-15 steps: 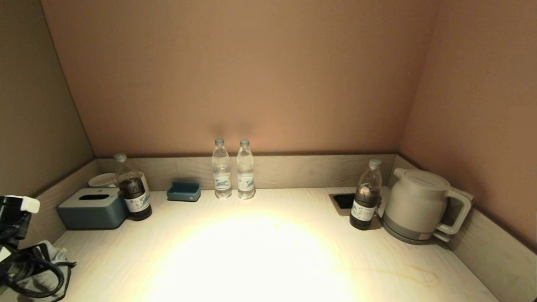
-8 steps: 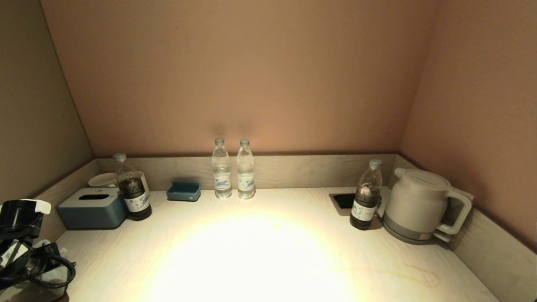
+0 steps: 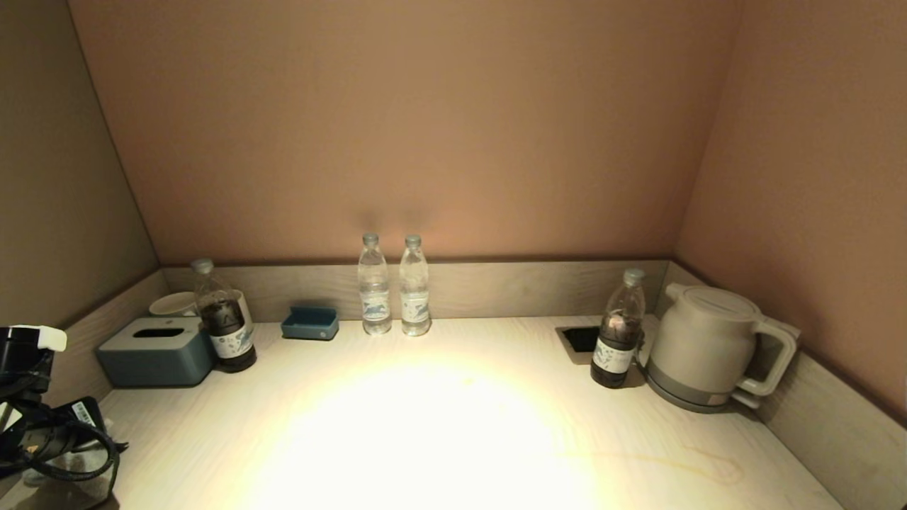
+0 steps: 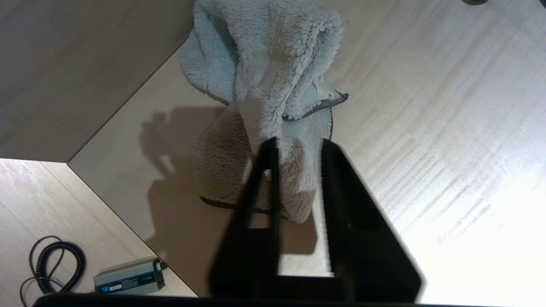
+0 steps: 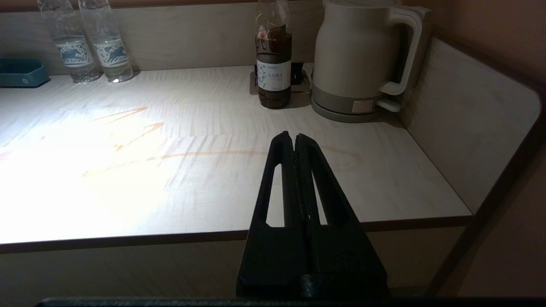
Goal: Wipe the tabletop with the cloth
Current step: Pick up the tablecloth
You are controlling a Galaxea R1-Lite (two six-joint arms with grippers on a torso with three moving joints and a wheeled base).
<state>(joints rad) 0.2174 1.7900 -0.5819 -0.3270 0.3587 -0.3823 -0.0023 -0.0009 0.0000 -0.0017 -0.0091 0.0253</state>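
Observation:
The cloth, a fluffy pale grey-blue towel with a dark stitched edge, lies bunched in the near left corner of the tabletop. One raised fold of it stands between the fingers of my left gripper. Those fingers stand a little apart around the fold, so the gripper is open. In the head view the left arm sits at the bottom left and hides most of the cloth. My right gripper is shut and empty, hovering just off the tabletop's front edge on the right.
Thin orange streaks cross the tabletop. Along the back stand a tissue box, a cup, a dark bottle, a blue tray, two water bottles, another dark bottle, a kettle and a black cut-out.
The left wrist dipped toward the corner, then drew back to the left. Its jaws have parted from shut. Less of the cloth shows beside the arm. Nothing else moved.

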